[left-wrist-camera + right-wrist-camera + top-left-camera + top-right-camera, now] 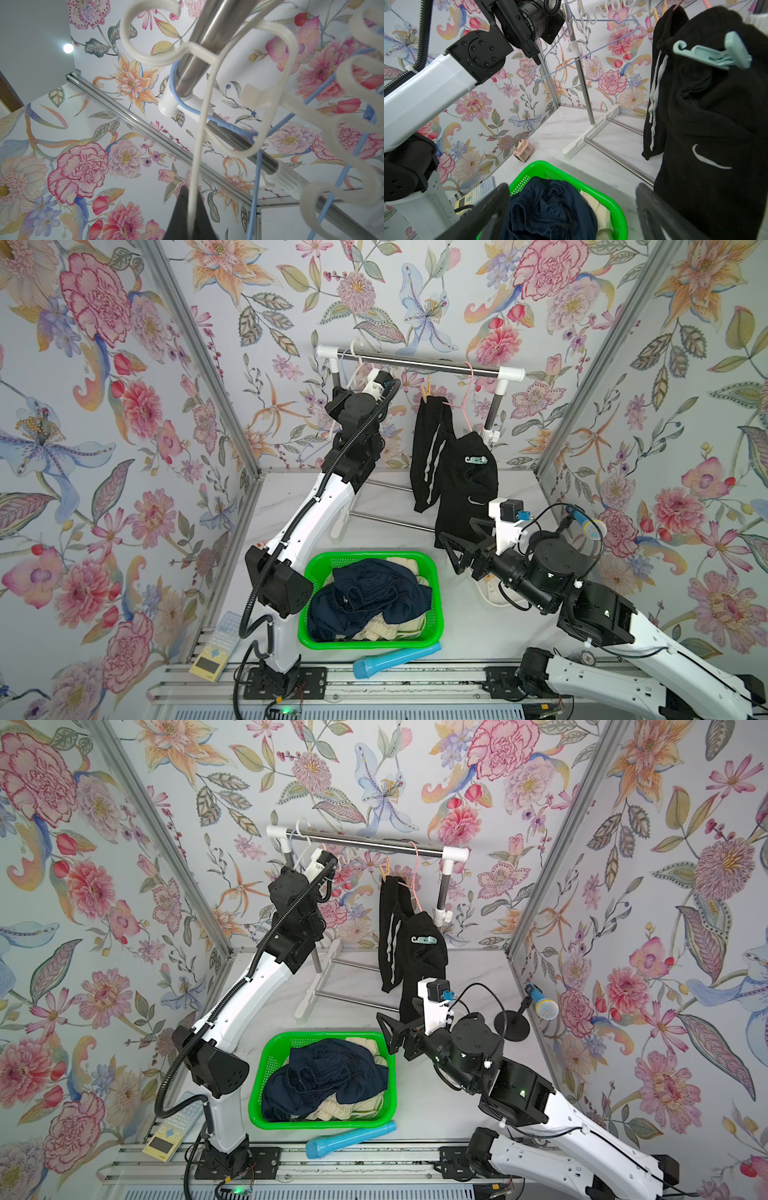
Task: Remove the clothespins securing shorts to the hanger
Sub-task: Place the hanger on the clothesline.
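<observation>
Black shorts with pale stripes hang from a pink hanger on the steel rail. A tan clothespin pins their upper left corner. A pale teal clip sits on the cloth, also clear in the right wrist view. My right gripper is open and holds nothing, low beside the shorts, over the basket edge. My left gripper is shut on a thin strand of the white hanger at the rail's left end. Its fingers are hidden behind the wrist in both top views.
A green basket holds navy shorts and cream shorts. A blue tube lies in front of it and a calculator to its left. A microphone on a stand is at the right. A blue hanger hangs beside the white one.
</observation>
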Available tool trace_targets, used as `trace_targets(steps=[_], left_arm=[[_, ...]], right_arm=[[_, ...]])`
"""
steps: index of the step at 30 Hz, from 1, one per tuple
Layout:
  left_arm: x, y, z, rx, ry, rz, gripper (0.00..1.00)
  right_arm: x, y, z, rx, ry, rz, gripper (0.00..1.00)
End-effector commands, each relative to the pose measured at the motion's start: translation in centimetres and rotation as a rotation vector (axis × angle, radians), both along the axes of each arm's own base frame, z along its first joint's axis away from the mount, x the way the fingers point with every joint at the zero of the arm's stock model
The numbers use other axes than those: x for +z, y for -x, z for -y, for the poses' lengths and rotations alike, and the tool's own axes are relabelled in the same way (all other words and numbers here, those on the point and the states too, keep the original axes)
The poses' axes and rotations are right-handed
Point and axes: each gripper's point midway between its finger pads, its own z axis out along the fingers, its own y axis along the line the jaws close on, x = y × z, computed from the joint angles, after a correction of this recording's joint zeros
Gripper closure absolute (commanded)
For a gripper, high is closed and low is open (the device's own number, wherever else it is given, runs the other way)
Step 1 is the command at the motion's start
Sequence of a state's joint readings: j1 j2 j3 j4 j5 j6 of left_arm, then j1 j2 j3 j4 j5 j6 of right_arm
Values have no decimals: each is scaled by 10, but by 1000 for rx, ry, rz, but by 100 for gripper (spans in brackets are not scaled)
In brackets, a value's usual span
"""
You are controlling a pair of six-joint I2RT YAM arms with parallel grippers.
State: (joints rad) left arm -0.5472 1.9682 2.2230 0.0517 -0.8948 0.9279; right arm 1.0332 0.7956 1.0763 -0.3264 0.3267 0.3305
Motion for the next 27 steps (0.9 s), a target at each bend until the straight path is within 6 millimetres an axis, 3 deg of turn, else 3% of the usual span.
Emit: trace_targets(steps=[1, 12, 19, 23, 26, 27], left_arm=[[7, -2, -11, 40, -11, 0, 100], [-37, -13, 1, -11, -69, -126, 100], [-51, -10, 6, -48, -89, -158, 100], [-46, -4, 8, -66, -66, -140, 98], [-31, 8, 11, -106, -22, -112, 45], [-24, 14, 14, -129, -2, -103, 36]], right_arm=[[-1, 2, 5, -14, -13, -4, 4], [-4, 2, 8, -25, -13, -5, 4], [-7, -1, 7, -33, -2, -9, 4], [-8, -2, 5, -34, 12, -6, 4], [-8, -4, 6, -45, 28, -4, 4], [-8, -4, 7, -51, 36, -4, 4]])
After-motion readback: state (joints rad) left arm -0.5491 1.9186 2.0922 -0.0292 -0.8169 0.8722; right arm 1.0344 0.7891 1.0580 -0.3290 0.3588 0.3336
